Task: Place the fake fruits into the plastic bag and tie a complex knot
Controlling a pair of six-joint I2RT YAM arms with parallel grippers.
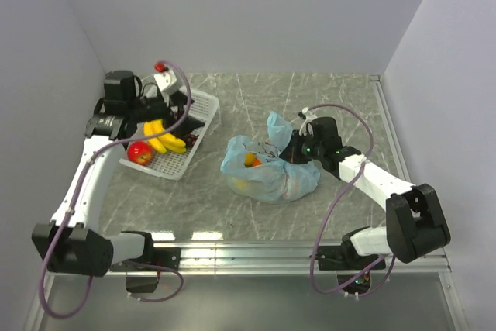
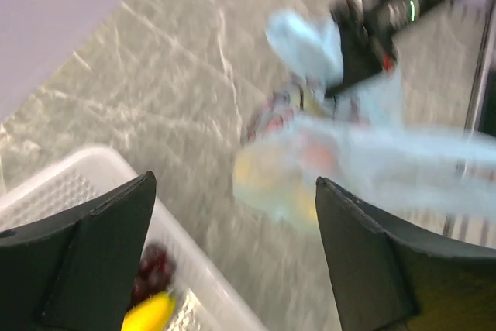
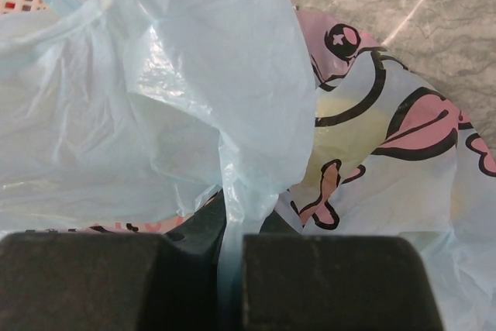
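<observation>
The light-blue plastic bag (image 1: 267,170) lies crumpled mid-table, with an orange fruit (image 1: 251,160) and something yellow showing through its film. My right gripper (image 1: 293,151) is at the bag's right side, shut on a strip of its film (image 3: 230,269). The bag's pink-and-black print (image 3: 418,125) shows in the right half of the right wrist view. My left gripper (image 1: 180,119) hangs open and holding nothing over the white basket (image 1: 203,106), which holds bananas (image 1: 159,136), a red apple (image 1: 139,153) and grapes (image 1: 177,144). The left wrist view is blurred, with the gripper (image 2: 232,253) wide and the bag (image 2: 349,153) ahead. No knot is in view.
The basket (image 2: 70,191) stands at the back left beside the left wall. White walls close in the left, back and right. A metal rail (image 1: 310,249) runs along the near edge by the arm bases.
</observation>
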